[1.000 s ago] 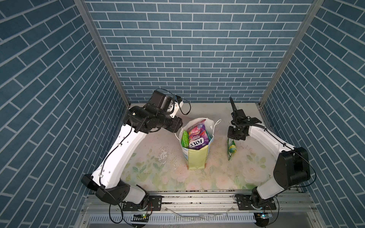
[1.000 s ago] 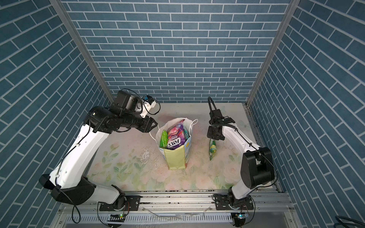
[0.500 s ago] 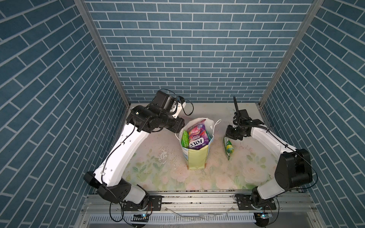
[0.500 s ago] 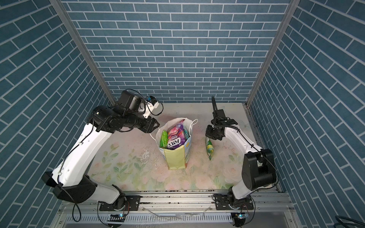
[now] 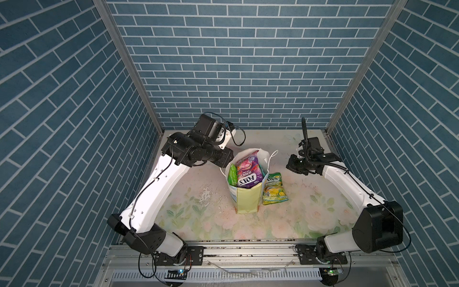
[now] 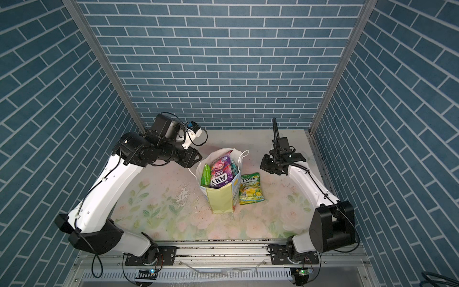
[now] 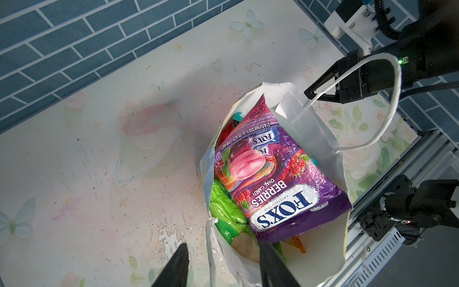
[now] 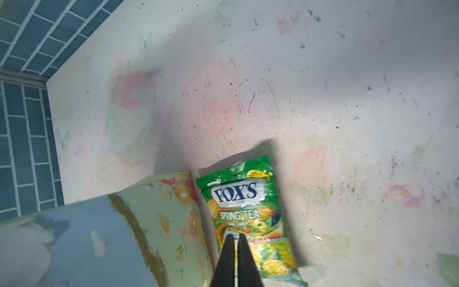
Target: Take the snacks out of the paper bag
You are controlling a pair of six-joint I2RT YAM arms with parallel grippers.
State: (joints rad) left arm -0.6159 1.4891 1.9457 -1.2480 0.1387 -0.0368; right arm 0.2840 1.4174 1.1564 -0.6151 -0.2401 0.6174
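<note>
1 snack out, others inside the paper bag [image 5: 246, 198]
Yellow-green FOX'S pack [image 5: 274, 188] lies flat on the table [image 5: 188, 223] just beside the bag; purple FOX'S pack [image 5: 248, 171] stands inside. Left claw [image 7: 223, 247] gapes above the bag's rim, gripping nothing; right claw [image 8: 236, 238], past that pack, is pinched closed, empty.

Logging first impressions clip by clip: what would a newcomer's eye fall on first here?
The upright paper bag in the middle of the table, with a purple FOX'S pack sticking out of its top. Then the yellow-green FOX'S pack lying flat on the table beside the bag, on the right arm's side, with the shut right tool close by, holding nothing.
</note>
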